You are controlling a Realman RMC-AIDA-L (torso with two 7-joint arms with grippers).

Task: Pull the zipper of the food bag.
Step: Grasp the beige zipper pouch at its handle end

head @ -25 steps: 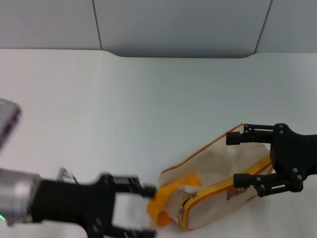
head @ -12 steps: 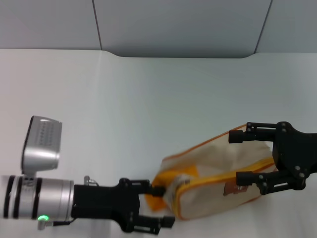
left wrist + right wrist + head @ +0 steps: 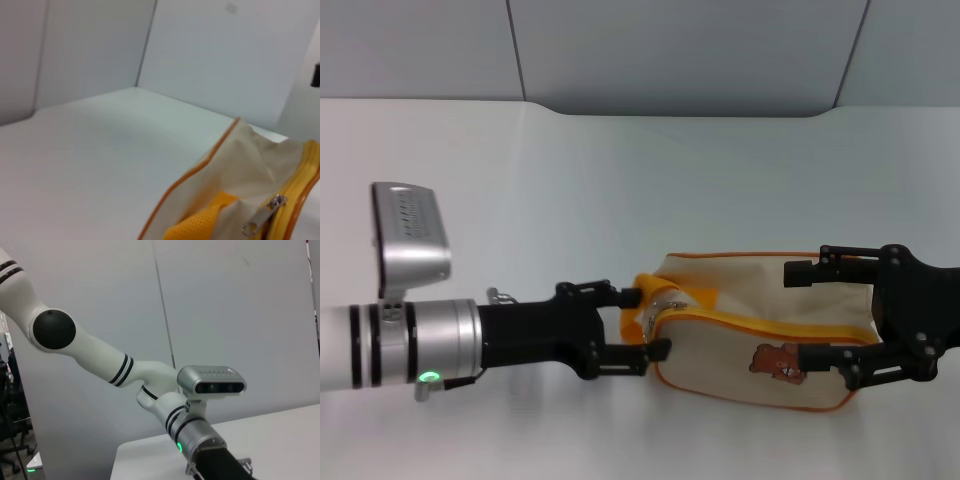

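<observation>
Head view shows the soft food bag (image 3: 760, 335) beneath the right gripper (image 3: 808, 314)'s spread fingers, while the left gripper (image 3: 646, 323)'s parted fingers flank the small pull tab (image 3: 648, 322), likely the best hold.

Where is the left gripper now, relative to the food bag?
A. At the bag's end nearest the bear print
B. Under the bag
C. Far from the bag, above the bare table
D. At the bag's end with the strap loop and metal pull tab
D: in the head view the left gripper is open at the food bag end where the strap loop and pull tab sit.
</observation>
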